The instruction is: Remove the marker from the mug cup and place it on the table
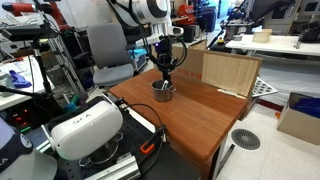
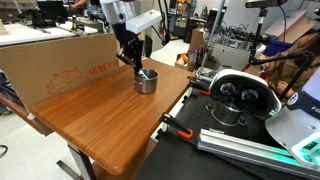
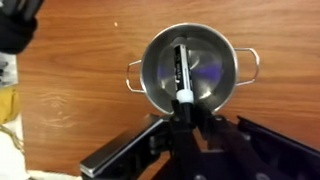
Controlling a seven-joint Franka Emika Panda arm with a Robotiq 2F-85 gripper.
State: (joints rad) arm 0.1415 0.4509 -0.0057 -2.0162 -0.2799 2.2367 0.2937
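The grey metallic mug cup [image 3: 215, 70] stands upright on the reddish-brown table [image 3: 70, 90], with handles at its sides. The marker [image 3: 181, 72] leans inside it, dark body with a whitish end towards me. My gripper [image 3: 186, 110] is right above the mug's near rim and its fingers are shut on the marker's whitish end. In both exterior views the gripper [image 1: 165, 75] [image 2: 134, 60] points down at a slight tilt into the mug [image 1: 163, 92] [image 2: 146, 81], near the far side of the table [image 1: 200, 115] [image 2: 100, 125]. The marker itself shows there as a small pale shape.
A pale board [image 1: 228, 72] [image 2: 60, 65] stands upright along the table's far edge, close to the mug. A large white rounded device [image 1: 85, 128] [image 2: 240, 95] sits beside the table. Orange-handled clamps [image 1: 148, 147] [image 2: 172, 127] grip the black plate beside the table.
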